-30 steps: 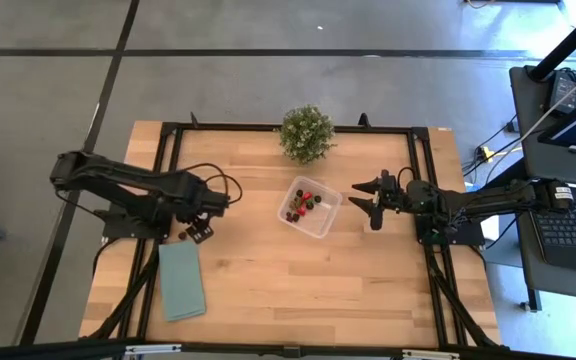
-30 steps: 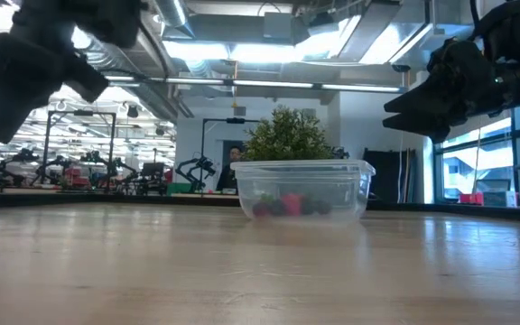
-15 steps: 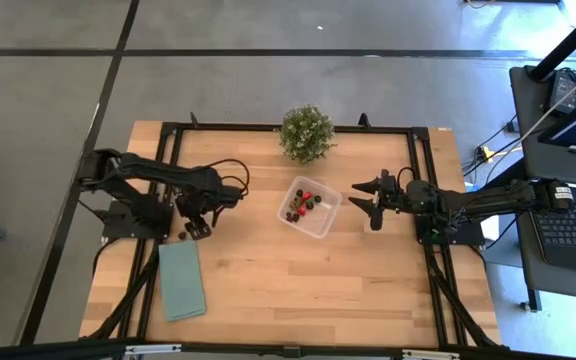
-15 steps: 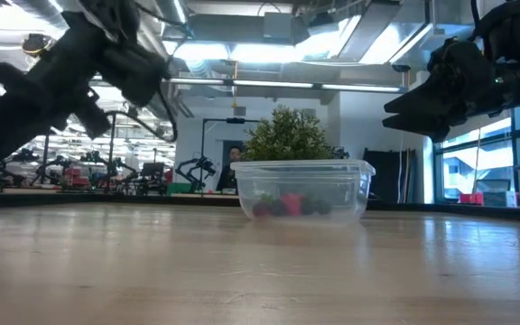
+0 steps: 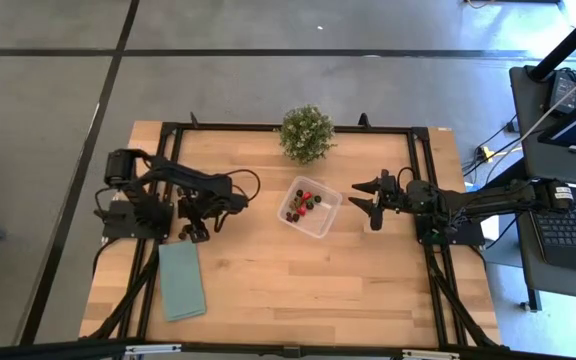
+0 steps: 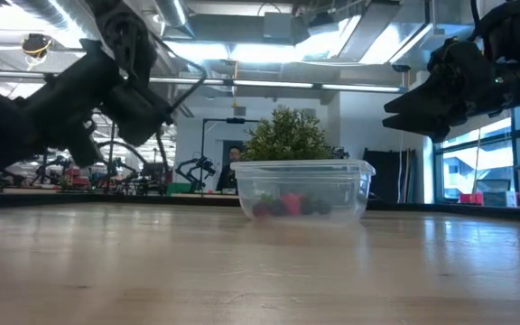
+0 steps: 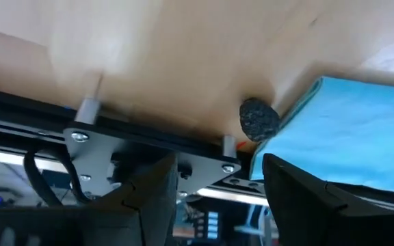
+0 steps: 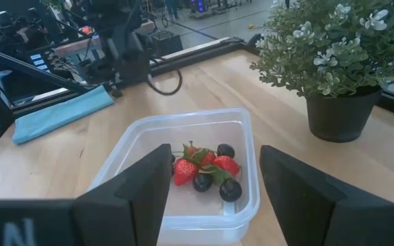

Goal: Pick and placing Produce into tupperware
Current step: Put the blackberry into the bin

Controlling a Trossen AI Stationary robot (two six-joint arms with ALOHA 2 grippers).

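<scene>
The clear tupperware (image 5: 309,207) stands mid-table and holds several red and dark berries (image 8: 206,171). One dark berry (image 7: 258,119) lies on the wood against the edge of the teal cloth (image 5: 181,280), close to the table's left rail. My left gripper (image 7: 214,198) is open and empty, hovering above that berry (image 5: 196,228). My right gripper (image 5: 368,205) is open and empty, held above the table just right of the tupperware, with its fingers pointing at it (image 8: 214,198).
A bushy potted plant (image 5: 305,133) stands at the far edge behind the tupperware. A black metal frame (image 5: 168,180) runs along the table's edges. Bare wood lies between the cloth and the tupperware and along the near side.
My left arm has folded in over the table's left side, its elbow swinging toward the right. Its gripper has come lower, near the cloth's far end. My right gripper and the tupperware have kept still.
</scene>
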